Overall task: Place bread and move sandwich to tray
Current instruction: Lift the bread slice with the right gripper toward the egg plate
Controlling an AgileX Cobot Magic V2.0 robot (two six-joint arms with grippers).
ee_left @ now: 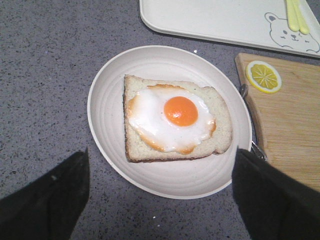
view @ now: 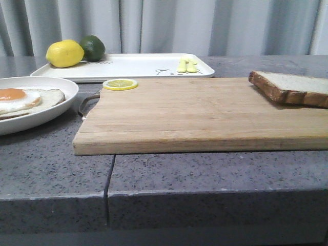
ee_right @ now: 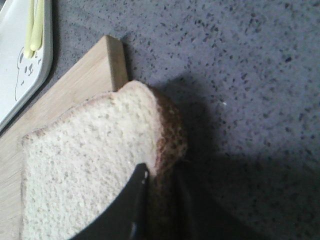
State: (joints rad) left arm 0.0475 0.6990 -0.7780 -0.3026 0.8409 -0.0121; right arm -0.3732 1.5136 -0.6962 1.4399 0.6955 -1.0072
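The right claw (ee_right: 160, 200) was found closed on the bread (ee_right: 90, 165), one finger lying on the crumb face and the other against the dark crust edge. The bread was seen resting on the far right part of the cutting board (view: 195, 113), overhanging its corner above the grey table (ee_right: 240, 75).

The left claw (ee_left: 160, 195) was held wide, nothing between its fingers (ee_left: 45, 200). The sandwich (ee_left: 175, 120), a slice topped with a fried egg, was observed just ahead of that claw, lying in the round plate (ee_left: 115, 65). Beyond the plate, the tray (ee_left: 215, 20) was noted, apart from the claw. A lemon slice (ee_left: 263, 76) was recorded on the board corner beside the plate.
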